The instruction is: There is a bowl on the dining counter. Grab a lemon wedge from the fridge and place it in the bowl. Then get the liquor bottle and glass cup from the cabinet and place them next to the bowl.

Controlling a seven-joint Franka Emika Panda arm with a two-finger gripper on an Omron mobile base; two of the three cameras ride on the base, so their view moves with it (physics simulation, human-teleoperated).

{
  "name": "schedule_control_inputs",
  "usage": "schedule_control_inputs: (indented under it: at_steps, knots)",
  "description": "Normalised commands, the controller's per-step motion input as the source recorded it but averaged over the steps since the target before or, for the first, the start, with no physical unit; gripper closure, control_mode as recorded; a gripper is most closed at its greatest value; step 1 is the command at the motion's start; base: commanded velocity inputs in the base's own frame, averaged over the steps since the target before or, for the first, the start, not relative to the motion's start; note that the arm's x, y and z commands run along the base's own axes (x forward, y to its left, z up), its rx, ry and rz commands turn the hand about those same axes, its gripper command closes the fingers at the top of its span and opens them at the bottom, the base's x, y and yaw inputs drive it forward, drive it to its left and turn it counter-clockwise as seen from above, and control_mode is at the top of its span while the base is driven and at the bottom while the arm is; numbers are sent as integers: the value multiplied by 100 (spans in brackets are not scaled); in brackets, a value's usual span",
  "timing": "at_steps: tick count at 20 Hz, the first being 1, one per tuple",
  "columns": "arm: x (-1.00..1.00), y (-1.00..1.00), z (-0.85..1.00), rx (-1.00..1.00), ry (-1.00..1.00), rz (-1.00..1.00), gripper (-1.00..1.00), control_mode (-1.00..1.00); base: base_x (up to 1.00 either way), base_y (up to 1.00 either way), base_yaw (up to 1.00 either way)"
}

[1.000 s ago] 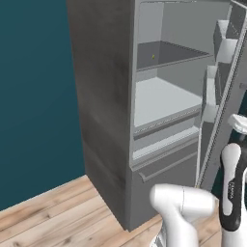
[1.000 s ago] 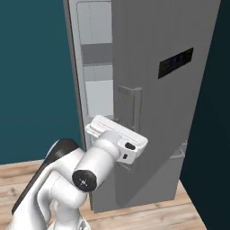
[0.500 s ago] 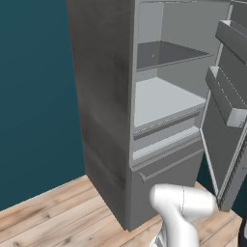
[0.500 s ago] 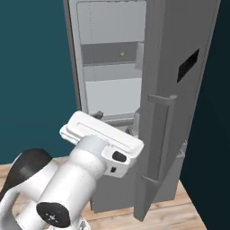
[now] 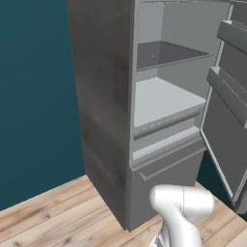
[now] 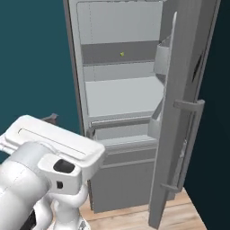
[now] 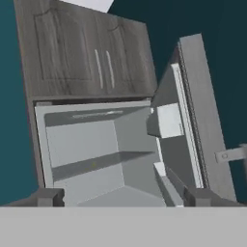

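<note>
The tall grey brushed-metal fridge [image 5: 103, 111] is standing with its door [image 6: 179, 112] swung wide, exposing smooth pale shelves [image 5: 164, 99]; a tiny yellow speck (possibly the lemon wedge) [image 6: 121, 54] is sitting on the upper shelf. The two-finger gripper [image 7: 120, 197] is pointing into the compartment, jaws spread wide, grasping nothing.

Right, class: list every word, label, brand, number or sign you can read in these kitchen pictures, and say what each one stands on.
None can be read.
The fridge stands open; its shelves and inner walls carry no lettering.
A dark panel on the outer face of the fridge door is seen almost edge-on in the right base view; any marks on it cannot be read.
The grey wood-grain cupboard above the fridge bears no label.
</note>
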Motion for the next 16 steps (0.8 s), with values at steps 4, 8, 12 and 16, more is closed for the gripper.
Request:
schedule_control_inputs:
  at_steps: [4, 8, 12, 16]
  knots:
    - [-5, 86, 18, -9, 26, 2, -100, -100, 0, 0, 0]
    - [23, 78, 12, -4, 42, 5, -100, -100, 0, 0, 0]
    - [44, 51, 10, 0, 45, 4, -100, -100, 0, 0, 0]
    - [49, 21, 3, 0, 43, 3, -100, -100, 0, 0, 0]
